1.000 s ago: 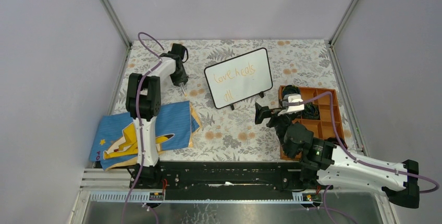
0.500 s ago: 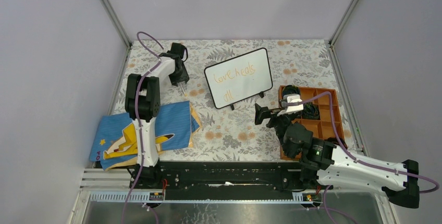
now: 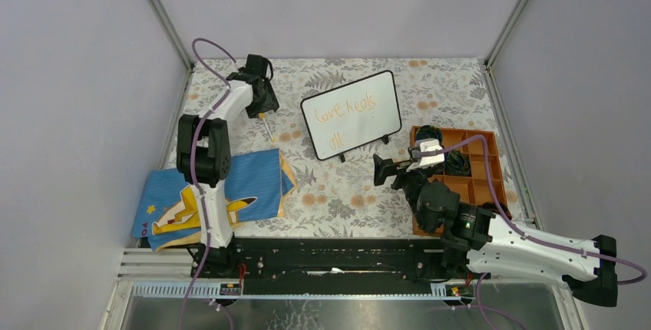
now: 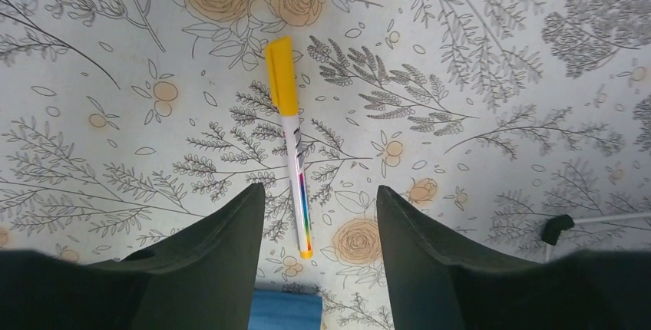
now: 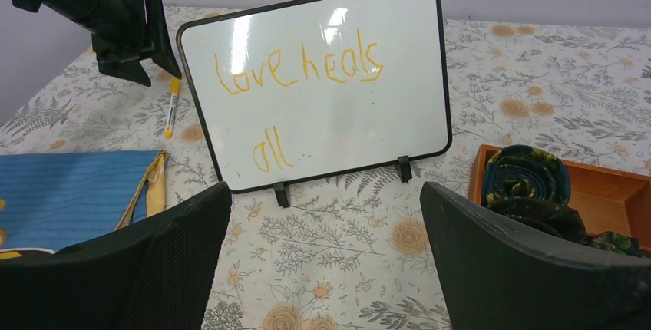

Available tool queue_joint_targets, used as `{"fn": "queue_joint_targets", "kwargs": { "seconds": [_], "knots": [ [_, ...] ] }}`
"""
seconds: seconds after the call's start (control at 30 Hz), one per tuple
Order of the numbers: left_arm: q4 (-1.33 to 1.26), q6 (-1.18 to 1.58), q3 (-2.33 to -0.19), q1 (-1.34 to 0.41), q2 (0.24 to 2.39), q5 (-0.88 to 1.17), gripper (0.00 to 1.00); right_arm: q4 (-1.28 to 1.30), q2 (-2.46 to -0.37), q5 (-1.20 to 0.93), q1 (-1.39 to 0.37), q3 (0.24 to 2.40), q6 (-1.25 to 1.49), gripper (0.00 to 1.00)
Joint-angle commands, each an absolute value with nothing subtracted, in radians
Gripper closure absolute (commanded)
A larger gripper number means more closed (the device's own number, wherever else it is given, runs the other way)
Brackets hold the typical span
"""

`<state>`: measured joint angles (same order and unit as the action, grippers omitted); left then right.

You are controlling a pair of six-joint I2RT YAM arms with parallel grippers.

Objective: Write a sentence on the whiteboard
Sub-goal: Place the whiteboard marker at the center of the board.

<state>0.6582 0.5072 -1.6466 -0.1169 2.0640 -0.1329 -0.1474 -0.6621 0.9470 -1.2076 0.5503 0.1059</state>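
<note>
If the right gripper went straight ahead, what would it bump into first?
Most likely the whiteboard: in the wrist view it stands right ahead between the open fingers, with only flowered table before it. How far off is hard to tell.

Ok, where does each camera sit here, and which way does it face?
Top external: above and behind the bases, looking down on the table; left arm and right arm show.
Left wrist: looks straight down at the marker; left gripper's open fingers flank it.
Right wrist: low, looks across at the whiteboard; right gripper's fingers frame the bottom.
Shared: top and right wrist both show whiteboard and marker.
</note>
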Motion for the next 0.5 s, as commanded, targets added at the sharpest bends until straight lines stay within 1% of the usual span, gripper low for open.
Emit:
{"fn": "queue_joint_targets", "kwargs": {
  "seconds": [0.0,0.1,0.2,0.33,0.47],
  "knots": [
    [0.612,0.505,-1.642,-0.126,2.007,-0.137,0.36,-0.167,-0.666,0.925,-1.203,0.581,0.113,0.01],
    [0.608,0.51,-1.634,-0.134,1.999,-0.136,0.32,-0.166,-0.674,0.912,-1.203,0.582,0.114,0.01],
    [0.596,0.514,-1.62,-0.149,1.979,-0.146,0.3,-0.152,-0.678,0.911,-1.203,0.587,0.119,0.01],
    [0.546,0.514,-1.571,-0.176,1.922,-0.209,0.28,-0.18,-0.679,0.922,-1.203,0.557,0.125,0.0],
    [0.519,0.521,-1.53,-0.177,1.875,-0.211,0.25,-0.19,-0.71,0.919,-1.203,0.562,0.126,0.0]
  ]
}}
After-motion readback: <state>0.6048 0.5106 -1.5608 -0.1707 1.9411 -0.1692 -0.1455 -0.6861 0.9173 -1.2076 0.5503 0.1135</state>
